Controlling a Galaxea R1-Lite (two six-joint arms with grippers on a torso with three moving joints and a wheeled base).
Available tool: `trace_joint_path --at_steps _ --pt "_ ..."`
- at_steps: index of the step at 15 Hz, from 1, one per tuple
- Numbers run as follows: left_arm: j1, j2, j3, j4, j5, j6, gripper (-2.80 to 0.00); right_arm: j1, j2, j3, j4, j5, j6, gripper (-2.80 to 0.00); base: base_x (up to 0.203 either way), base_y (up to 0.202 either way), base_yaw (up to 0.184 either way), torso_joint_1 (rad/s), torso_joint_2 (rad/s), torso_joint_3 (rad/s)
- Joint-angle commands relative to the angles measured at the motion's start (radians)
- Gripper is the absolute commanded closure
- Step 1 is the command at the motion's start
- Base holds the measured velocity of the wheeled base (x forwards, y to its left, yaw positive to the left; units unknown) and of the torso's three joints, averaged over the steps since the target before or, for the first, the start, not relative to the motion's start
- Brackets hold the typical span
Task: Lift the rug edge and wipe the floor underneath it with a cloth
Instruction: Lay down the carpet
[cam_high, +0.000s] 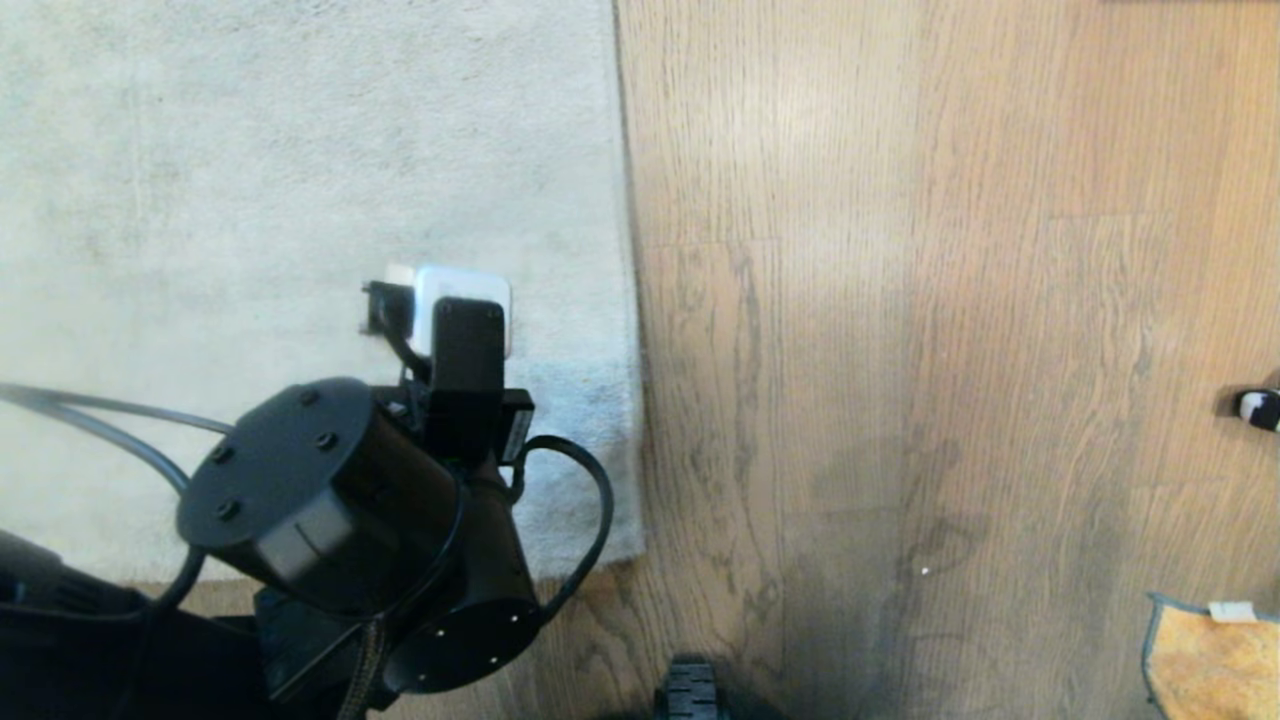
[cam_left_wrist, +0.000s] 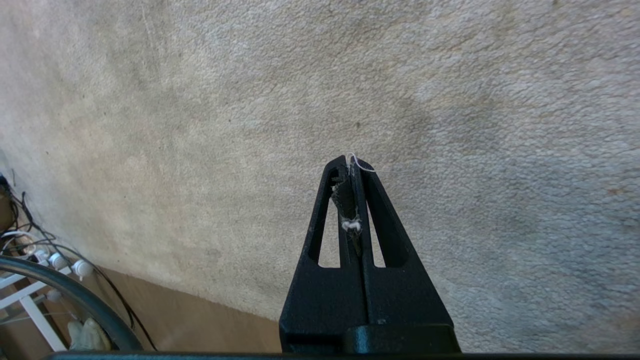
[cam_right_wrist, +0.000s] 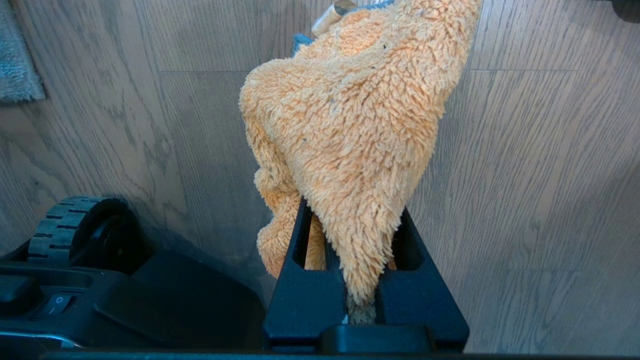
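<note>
Near the rug's corner, the left pincer (cam_left_wrist: 354, 162) is pressed together over the grey pile, pinching nothing but some lint, well inside the rug edge (cam_high: 632, 380). That edge runs away from the robot, toward the bare floor (cam_high: 900, 350). The right pincer (cam_right_wrist: 357, 300) clamps the cloth (cam_right_wrist: 350, 115) over the planks, nearer that side.

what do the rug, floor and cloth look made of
Rug: pale grey short-pile textile, likely synthetic; matted, fuzzy surface.
Floor: brown wood or wood-look planks, smooth with a slight sheen; grain streaks and plank seams.
Cloth: orange shaggy microfibre-like fabric; long fluffy loops.
</note>
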Motion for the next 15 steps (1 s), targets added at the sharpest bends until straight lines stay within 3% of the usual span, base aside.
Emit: trace_joint_path --at_steps 1,12,15 --pt "-0.009 -0.006 0.004 -0.048 0.006 0.003 0.00 -0.002 0.001 0.000 0.001 0.001 -0.002 0.00 0.000 0.000 0.000 0.000 0.00 0.000" --pt "-0.002 -0.011 0.021 -0.048 -0.155 -0.022 0.00 0.000 0.001 0.000 0.001 0.001 -0.002 0.00 0.000 0.000 0.000 0.000 0.00 0.000" --pt "0.030 0.006 0.020 -0.048 -0.246 -0.089 0.00 0.000 0.001 0.000 0.000 0.001 -0.002 0.00 0.000 0.000 0.000 0.000 0.00 0.000"
